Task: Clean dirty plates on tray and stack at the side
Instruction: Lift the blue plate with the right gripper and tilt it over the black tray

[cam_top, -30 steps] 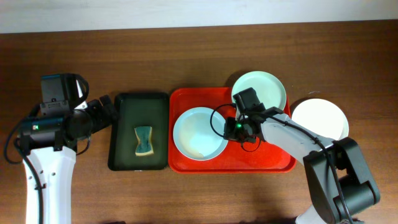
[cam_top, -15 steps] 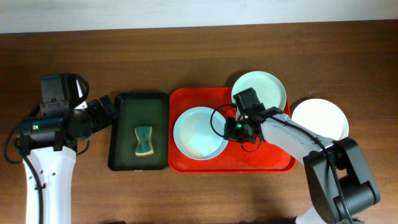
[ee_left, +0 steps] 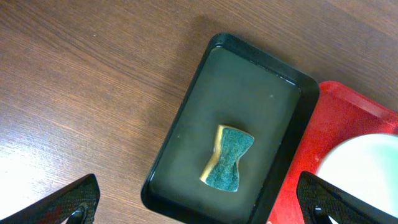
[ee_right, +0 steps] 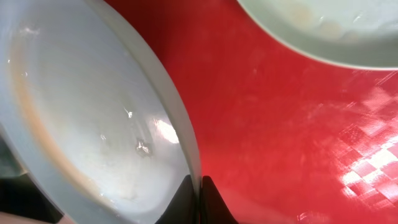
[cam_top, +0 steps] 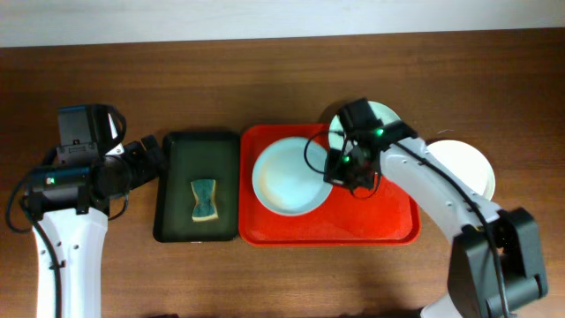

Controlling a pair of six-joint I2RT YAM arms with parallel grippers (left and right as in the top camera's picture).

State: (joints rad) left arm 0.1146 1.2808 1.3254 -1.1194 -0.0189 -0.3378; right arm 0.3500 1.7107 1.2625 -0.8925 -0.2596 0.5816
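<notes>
The table [cam_top: 265, 79] is brown wood, with a pale strip of wall [cam_top: 265, 18] along its 12 o'clock edge. On the table are 2 trays, 3 plates and 1 sponge.

The red tray [cam_top: 388, 225] sits a bit to the 3 o'clock side of the middle. The green tray [cam_top: 177, 150] lies just beside it at 9 o'clock. The sponge [cam_top: 205, 200], green with a yellow edge, lies in the green tray toward 6 o'clock.

2 plates are pale blue-green and 1 is white. The held plate [cam_top: 290, 177] is above the red tray on its 9 o'clock side. The right gripper [cam_top: 340, 168] pinches this plate's rim at 3 o'clock, with its jaws closed tight on the edge. The far plate [cam_top: 388, 119] rests over the red tray's corner at 1 o'clock, partly hidden by the right arm [cam_top: 424, 181]. The white plate [cam_top: 468, 163] sits on the table at 3 o'clock of the red tray.

The left gripper [cam_top: 150, 159] is at 9 o'clock of the green tray, with its jaws wide apart.
</notes>
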